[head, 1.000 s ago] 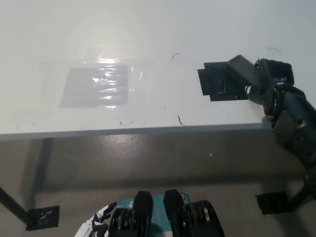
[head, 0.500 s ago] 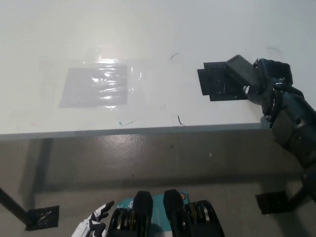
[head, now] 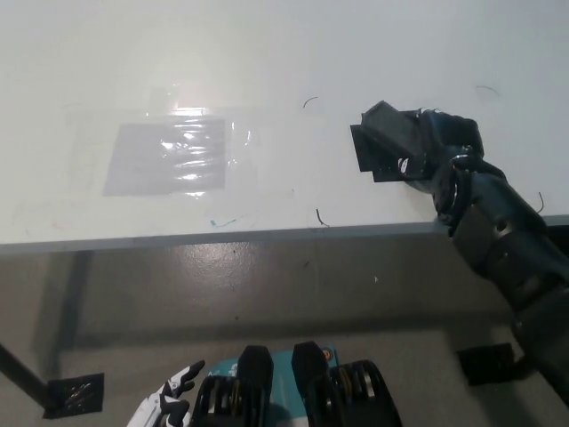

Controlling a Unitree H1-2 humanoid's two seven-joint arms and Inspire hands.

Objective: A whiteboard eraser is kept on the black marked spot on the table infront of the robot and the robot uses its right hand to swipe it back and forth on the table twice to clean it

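Down at the near edge, the white left hand [head: 169, 402] hangs low beside the body, above the floor [head: 267, 285] and off the worktop [head: 267, 53]; only part of it shows, and its fingers are open. Farther out, the black right hand [head: 436, 151] reaches in from the right over the worktop's front edge, its fingers closed around the eraser [head: 391, 132]. The eraser is tilted and sits over the black mark [head: 372, 158], at the right of the worktop. To the left lies a shiny taped patch [head: 169, 156], well apart from the eraser. Thin pen strokes [head: 322, 218] are scattered between.
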